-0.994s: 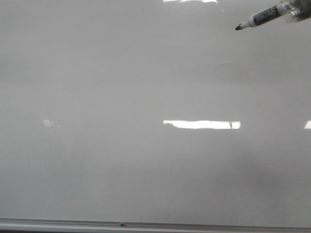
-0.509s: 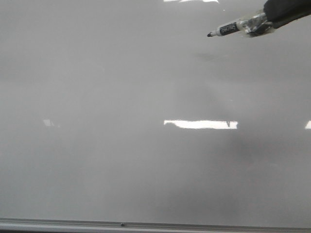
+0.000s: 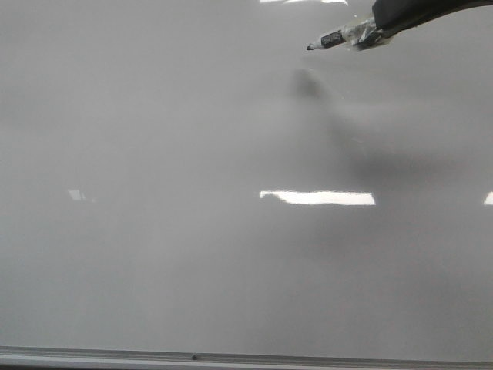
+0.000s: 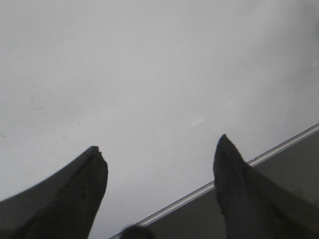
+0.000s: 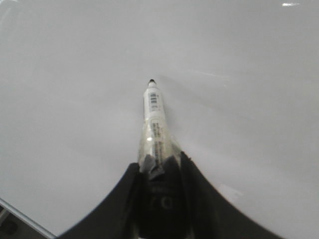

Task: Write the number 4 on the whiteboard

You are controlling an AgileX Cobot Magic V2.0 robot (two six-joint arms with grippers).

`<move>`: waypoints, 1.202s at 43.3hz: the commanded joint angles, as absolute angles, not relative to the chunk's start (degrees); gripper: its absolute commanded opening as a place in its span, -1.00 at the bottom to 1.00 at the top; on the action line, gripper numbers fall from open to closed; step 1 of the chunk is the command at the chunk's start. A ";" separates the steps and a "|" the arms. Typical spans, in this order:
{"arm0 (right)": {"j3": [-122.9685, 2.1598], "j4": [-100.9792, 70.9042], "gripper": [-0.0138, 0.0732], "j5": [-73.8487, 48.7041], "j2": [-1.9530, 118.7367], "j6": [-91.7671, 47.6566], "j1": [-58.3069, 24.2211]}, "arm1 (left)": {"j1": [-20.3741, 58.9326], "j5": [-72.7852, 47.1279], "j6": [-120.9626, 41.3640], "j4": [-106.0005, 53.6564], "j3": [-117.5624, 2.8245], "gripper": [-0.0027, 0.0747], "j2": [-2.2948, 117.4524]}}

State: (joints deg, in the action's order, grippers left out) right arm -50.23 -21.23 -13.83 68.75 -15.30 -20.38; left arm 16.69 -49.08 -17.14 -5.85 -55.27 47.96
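Observation:
The whiteboard (image 3: pixel 192 231) fills the front view, glossy grey-white, with no number 4 or any stroke on it. My right gripper (image 3: pixel 377 29) comes in from the top right, shut on a black-tipped marker (image 3: pixel 333 38) taped at the fingers. The marker tip points left, just above the board, with its shadow below it. In the right wrist view the marker (image 5: pixel 155 119) sticks out from my shut right gripper (image 5: pixel 159 162) over the bare board (image 5: pixel 75 99). My left gripper (image 4: pixel 159 144) is open and empty over the board (image 4: pixel 149 64) near its edge.
A thin metal edge strip (image 3: pixel 246 358) runs along the board's near side, and shows in the left wrist view (image 4: pixel 199 191) with a darker surface beyond it. Bright light reflections (image 3: pixel 317 197) lie across the board's middle.
My right gripper has moved left with the marker, and more of the dark arm shows. The marker's shadow on the board has grown darker and sharper.

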 commanded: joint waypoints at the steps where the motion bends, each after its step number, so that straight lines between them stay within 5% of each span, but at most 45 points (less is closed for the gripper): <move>1: -52.59 -21.39 -0.84 -8.40 68.43 -15.72 -20.52 | 16.58 -45.06 -16.68 -6.65 -56.71 0.20 47.65; 34: -52.77 -19.85 -0.84 -14.90 75.63 -17.28 -24.81 | 16.58 -45.06 -16.68 -6.65 -56.71 0.20 47.65; 52: -52.77 -16.47 -0.84 -26.10 69.66 -17.28 -11.98 | 16.58 -45.06 -16.68 -6.65 -56.71 0.20 47.65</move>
